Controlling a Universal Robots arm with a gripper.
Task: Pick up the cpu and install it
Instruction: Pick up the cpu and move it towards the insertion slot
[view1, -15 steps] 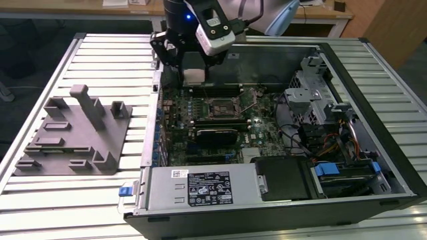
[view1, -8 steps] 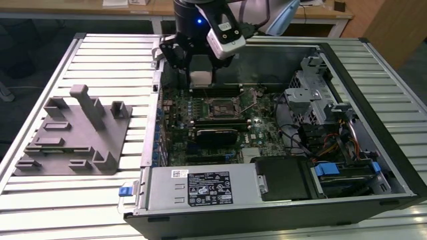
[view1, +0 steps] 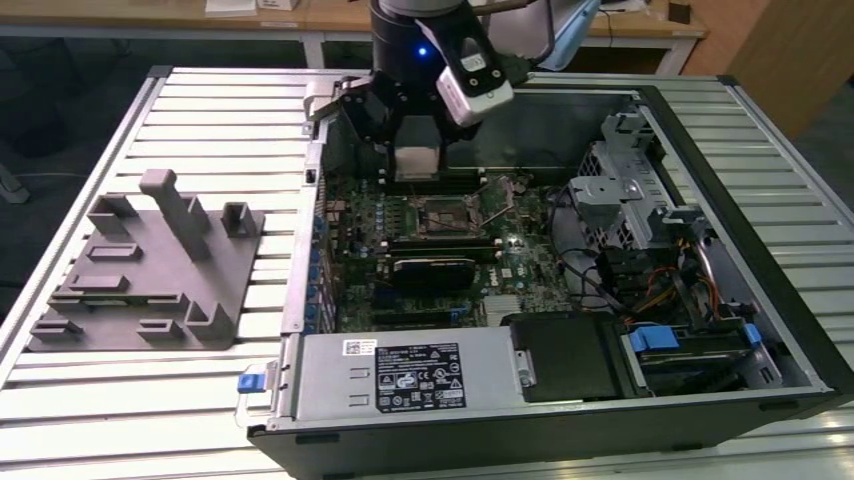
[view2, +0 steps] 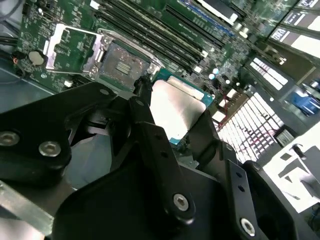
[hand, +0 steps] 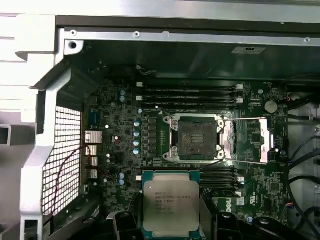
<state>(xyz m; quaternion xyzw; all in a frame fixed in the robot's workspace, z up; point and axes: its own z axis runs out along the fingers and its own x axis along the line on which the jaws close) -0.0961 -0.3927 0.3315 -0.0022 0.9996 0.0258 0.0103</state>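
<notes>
The gripper (view1: 412, 172) pinches the cpu (hand: 171, 205) by two opposite edges, silvery top up and level, probably so its underside can meet the contacts squarely. It hovers inside the open computer case (view1: 747, 200), above the green motherboard (hand: 115, 150), with the chip clear of the board and near the empty socket (hand: 197, 139). The socket's retaining frame (hand: 250, 141) is folded open beside it, leaving the seat uncovered to receive the chip. On the exterior view's left, close beside the case, a grey fixture (view1: 147, 270) rests on the slatted table (view1: 200, 120)
</notes>
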